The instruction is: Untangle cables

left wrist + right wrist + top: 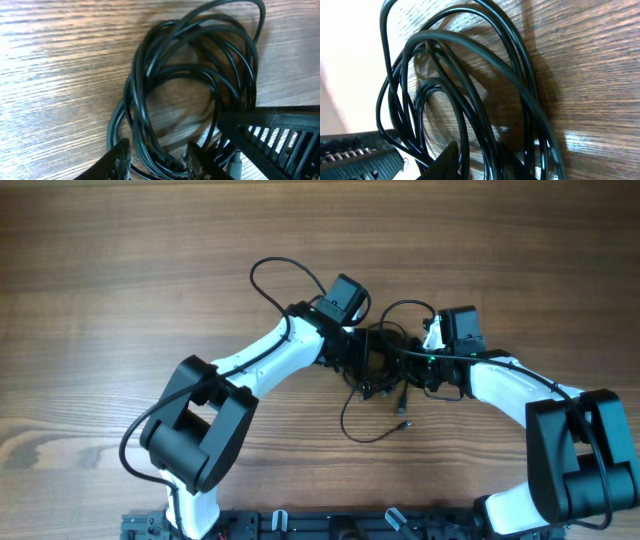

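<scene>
All the cables sit in one knotted black bundle on the wood worktop, approx mid-worktop, right btwn the two wrists. One strand trails out of the bundle toward the robot's side in a loose curve. It ends in a small plug lying apart from the rest.

The left arm reaches in from the left & the right arm from the right, w/ both heads meeting over the bundle.

Left fingers: part-way apart, one each side of several strands at the low end of the coil (the strands fill most of the gap). Can't tell if they squeeze the strands or only straddle them. The rest of the coil lies flat on the wood in overlapping round loops.

Right fingers: dark & blurred at the bottom of the wrist view, w/ loops of cable crossing close over them. Spread or pinching, can't tell.
</scene>
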Tool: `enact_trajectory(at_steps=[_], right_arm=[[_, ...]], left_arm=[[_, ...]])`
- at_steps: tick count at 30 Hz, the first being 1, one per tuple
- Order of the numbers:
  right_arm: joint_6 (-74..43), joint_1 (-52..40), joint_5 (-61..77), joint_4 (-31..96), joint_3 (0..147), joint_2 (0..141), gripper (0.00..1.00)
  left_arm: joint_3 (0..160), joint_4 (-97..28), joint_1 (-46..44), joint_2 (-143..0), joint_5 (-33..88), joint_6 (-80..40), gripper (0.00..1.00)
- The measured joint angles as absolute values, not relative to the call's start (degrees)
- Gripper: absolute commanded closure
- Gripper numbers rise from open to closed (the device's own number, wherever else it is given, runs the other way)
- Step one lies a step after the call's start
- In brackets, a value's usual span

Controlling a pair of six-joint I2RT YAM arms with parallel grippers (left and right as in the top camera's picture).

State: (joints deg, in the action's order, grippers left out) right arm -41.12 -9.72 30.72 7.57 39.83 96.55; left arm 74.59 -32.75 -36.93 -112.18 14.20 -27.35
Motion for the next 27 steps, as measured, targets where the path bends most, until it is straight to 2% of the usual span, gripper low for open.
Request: enact_trajectory(at_steps=[1, 4, 7, 12, 19, 20, 22, 27], right_arm=[[-41.3, -9.7, 30.9, 7.6, 39.8, 96.6, 0.76], [-41.3, -9.7, 30.9, 7.6, 39.8, 96.6, 0.76], [-41.3, -9.7, 30.9, 7.6, 39.8, 96.6, 0.76], [-41.3, -9.7, 30.9, 7.4, 39.8, 96.6, 0.76], [-41.3, -9.7, 30.9, 7.4, 39.8, 96.6, 0.76], [-41.3, -9.7, 30.9, 7.4, 39.8, 96.6, 0.76], [-41.3, -9.7, 30.9, 7.4, 39.8, 96.6, 0.76], [-41.3, -9.7, 31.4, 7.3, 39.8, 96.6, 0.77]], left_arm=[[74.6, -32.8, -37.5, -112.2, 14.2, -27.4, 0.66], [74.6, -31.8, -38.4, -112.2, 13.6, -27.6, 0.68], [74.6, -31.7, -38.5, -112.2, 11.3, -27.6, 0.77], [74.6, -30.6, -38.5, -112.2, 10.1, -27.7, 0.73], [74.6, -30.4, -38.5, -113.7, 8.8, -27.7, 0.75], [74.6, -30.3, -38.5, -113.9, 8.8, -27.7, 0.77], [74.6, -30.1, -38.5, -114.5, 8.7, -27.8, 0.96], [74.5, -29.5, -38.5, -114.9, 8.4, -28.0, 0.96]])
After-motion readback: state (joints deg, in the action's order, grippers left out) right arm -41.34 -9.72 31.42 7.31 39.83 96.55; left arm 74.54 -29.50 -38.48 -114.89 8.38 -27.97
